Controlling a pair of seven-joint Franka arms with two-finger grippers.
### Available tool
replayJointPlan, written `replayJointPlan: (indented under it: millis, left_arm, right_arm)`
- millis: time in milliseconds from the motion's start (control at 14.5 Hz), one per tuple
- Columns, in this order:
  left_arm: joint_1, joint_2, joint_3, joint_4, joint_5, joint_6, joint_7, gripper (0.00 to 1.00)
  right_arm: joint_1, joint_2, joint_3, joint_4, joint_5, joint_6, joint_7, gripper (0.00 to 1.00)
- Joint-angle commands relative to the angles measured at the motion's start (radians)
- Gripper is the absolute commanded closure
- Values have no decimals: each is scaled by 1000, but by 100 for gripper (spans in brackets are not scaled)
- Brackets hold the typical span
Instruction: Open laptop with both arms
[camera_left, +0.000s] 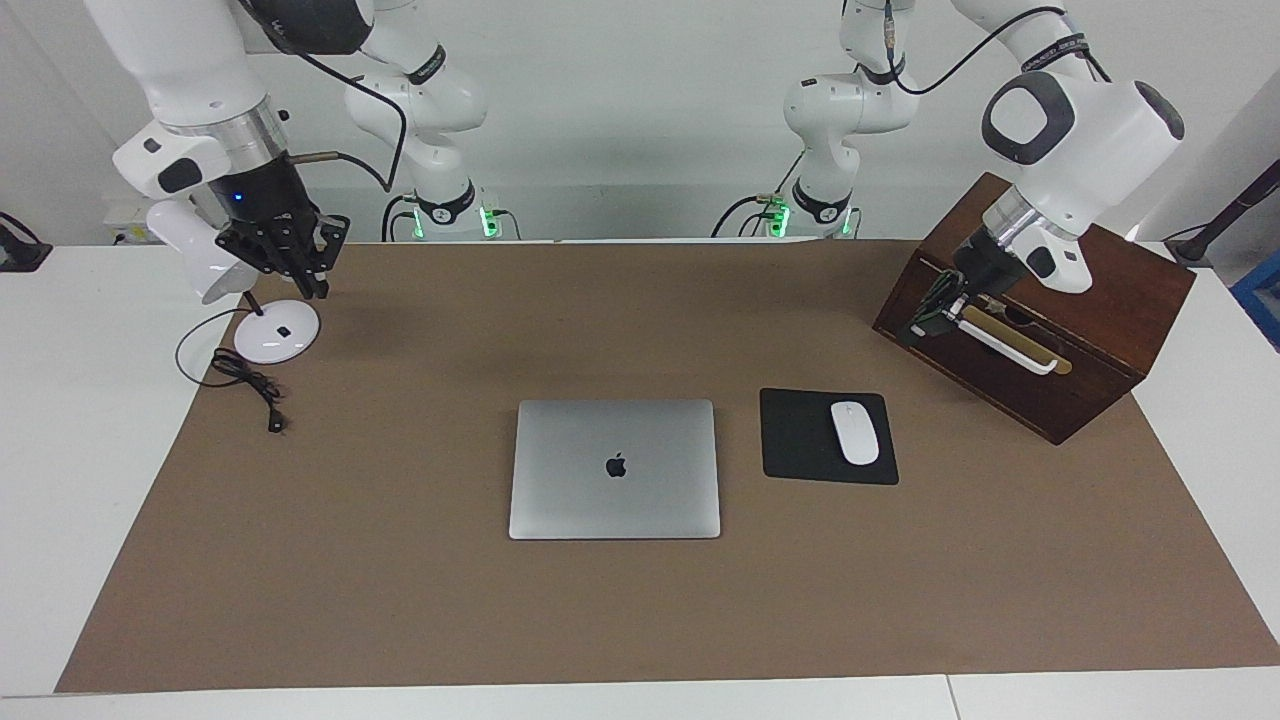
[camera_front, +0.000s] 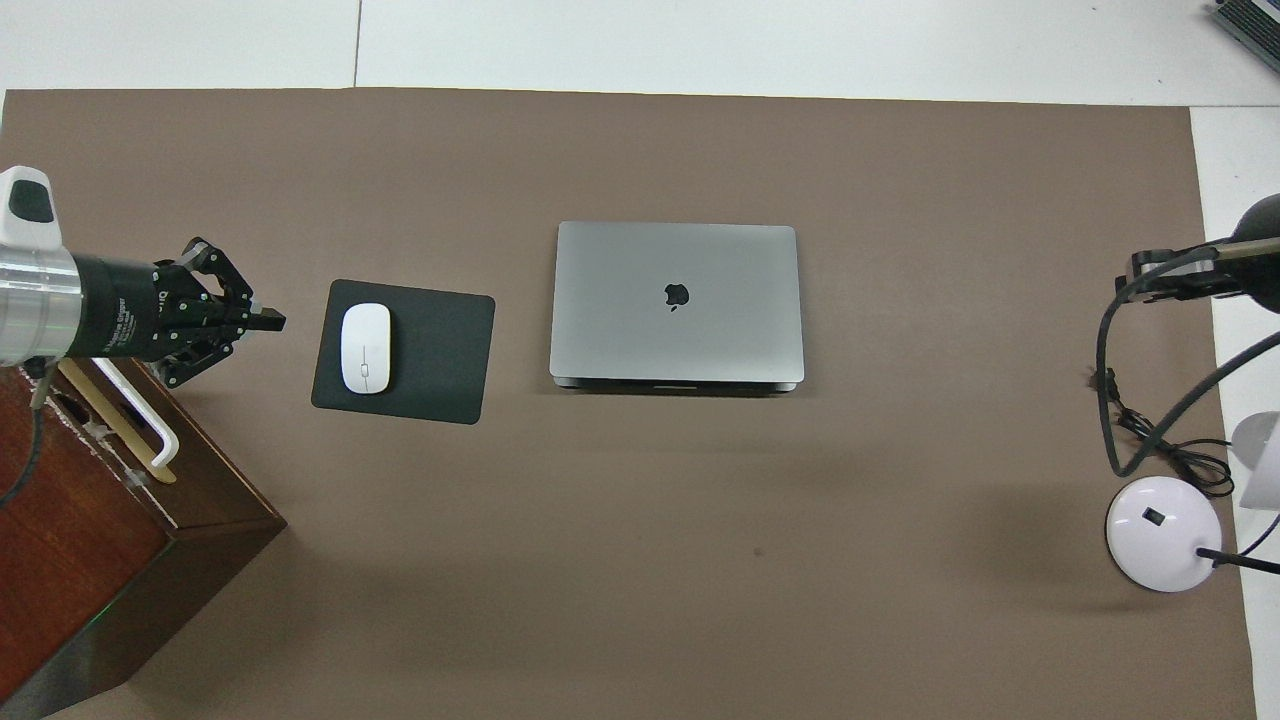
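Note:
The laptop lies closed in the middle of the brown mat, its apple logo facing up. No gripper touches it. My left gripper is shut and holds nothing. It hangs just off the wooden box's handle corner, between the box and the mouse pad. My right gripper is also shut and holds nothing, up in the air over the white lamp base at the right arm's end of the table.
A black mouse pad with a white mouse lies beside the laptop. A dark wooden box with a white handle stands at the left arm's end. A white lamp base with a black cable sits at the right arm's end.

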Motion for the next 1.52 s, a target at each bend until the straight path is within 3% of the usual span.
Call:
replayJointPlan:
  millis: [0, 413, 620, 758, 964, 1446]
  left_arm:
    - [-11, -28, 9, -97, -172, 105, -69, 100]
    - [-56, -20, 6, -181, -344, 163, -67, 100]
    - [-170, 17, 6, -230, -547, 359, -70, 100]
    - [-229, 44, 6, -232, -637, 441, -70, 100]
    - [-234, 74, 6, -238, -948, 494, -83, 100]
    - [-294, 104, 6, -293, -1187, 562, -75, 100]
  right_arm:
    - [-2, -23, 0, -27, 13, 23, 11, 34]
    - [13, -24, 14, -30, -1, 21, -3, 11]
    - [70, -32, 14, -36, -51, 23, -72, 0]
    - [110, -32, 14, -37, -80, 24, -124, 0]
    - [154, -46, 14, -68, -125, 78, -257, 0]
    - [242, -96, 14, -209, -250, 265, -426, 0]
